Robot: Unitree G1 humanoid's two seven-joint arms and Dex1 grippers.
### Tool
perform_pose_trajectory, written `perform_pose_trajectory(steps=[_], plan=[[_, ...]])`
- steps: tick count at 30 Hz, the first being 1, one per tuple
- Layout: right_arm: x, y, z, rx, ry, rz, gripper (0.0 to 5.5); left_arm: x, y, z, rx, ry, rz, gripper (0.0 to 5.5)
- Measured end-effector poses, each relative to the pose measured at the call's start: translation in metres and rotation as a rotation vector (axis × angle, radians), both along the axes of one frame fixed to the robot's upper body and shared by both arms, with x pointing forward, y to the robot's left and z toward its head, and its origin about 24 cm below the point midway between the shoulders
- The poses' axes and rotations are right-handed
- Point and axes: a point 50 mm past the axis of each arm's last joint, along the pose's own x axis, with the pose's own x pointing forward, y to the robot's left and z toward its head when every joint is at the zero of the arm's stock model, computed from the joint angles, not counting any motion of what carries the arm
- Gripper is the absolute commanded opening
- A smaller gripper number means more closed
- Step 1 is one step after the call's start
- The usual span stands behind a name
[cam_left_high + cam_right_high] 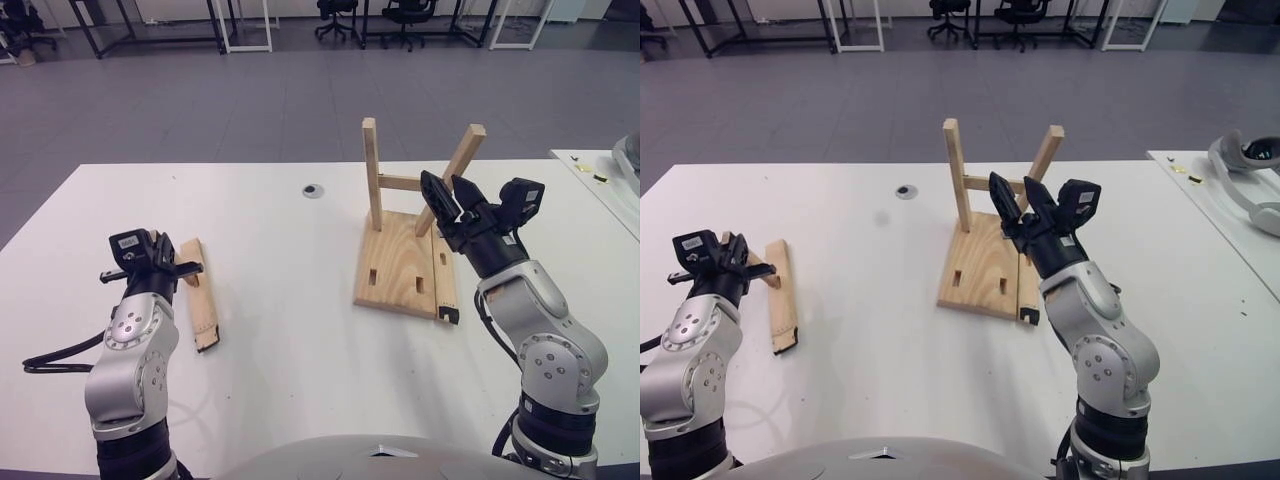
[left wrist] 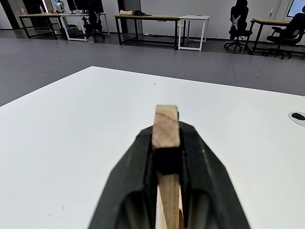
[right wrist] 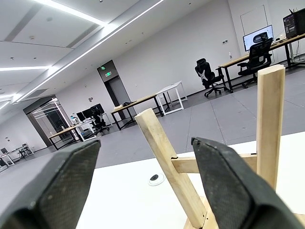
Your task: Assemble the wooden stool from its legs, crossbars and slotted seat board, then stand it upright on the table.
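The slotted seat board (image 1: 398, 268) lies flat on the white table (image 1: 280, 300), right of centre. Two legs stand up from its far edge, one upright (image 1: 371, 170) and one leaning (image 1: 462, 155), joined by a crossbar (image 1: 399, 183). Another leg piece (image 1: 445, 283) lies along the board's right edge. My right gripper (image 1: 444, 182) is open, just in front of the leaning leg; the upright one shows between its fingers (image 3: 228, 186) in the right wrist view. At the left, a wooden leg piece (image 1: 203, 300) rests on the table. My left gripper (image 2: 167, 131) is shut on a crossbar that sticks out from it.
A round cable hole (image 1: 314, 190) sits in the table behind the middle. A second white table (image 1: 1230, 210) stands to the right with a headset-like object (image 1: 1252, 185) on it. Desks and office chairs stand far behind across grey floor.
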Motion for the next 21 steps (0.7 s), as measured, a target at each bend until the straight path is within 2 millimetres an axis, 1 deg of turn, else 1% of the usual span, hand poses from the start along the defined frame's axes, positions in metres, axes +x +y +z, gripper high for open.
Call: perform_pose_trajectory(steps=[6, 13, 16, 21], plan=[[0.000, 0.000, 0.000, 0.000, 0.001, -0.002, 3.56, -0.003, -0.011, 0.003, -0.036, 0.010, -0.016, 0.41], [0.000, 0.000, 0.000, -0.001, 0.001, -0.003, 3.56, -0.006, -0.010, 0.002, -0.033, 0.006, -0.001, 0.41], [0.000, -0.001, 0.000, -0.001, 0.000, -0.004, 3.56, -0.009, -0.005, 0.001, -0.011, 0.009, 0.052, 0.41], [0.000, 0.000, 0.001, 0.001, -0.004, 0.000, 3.56, -0.012, -0.011, 0.000, -0.047, -0.008, 0.065, 0.41]])
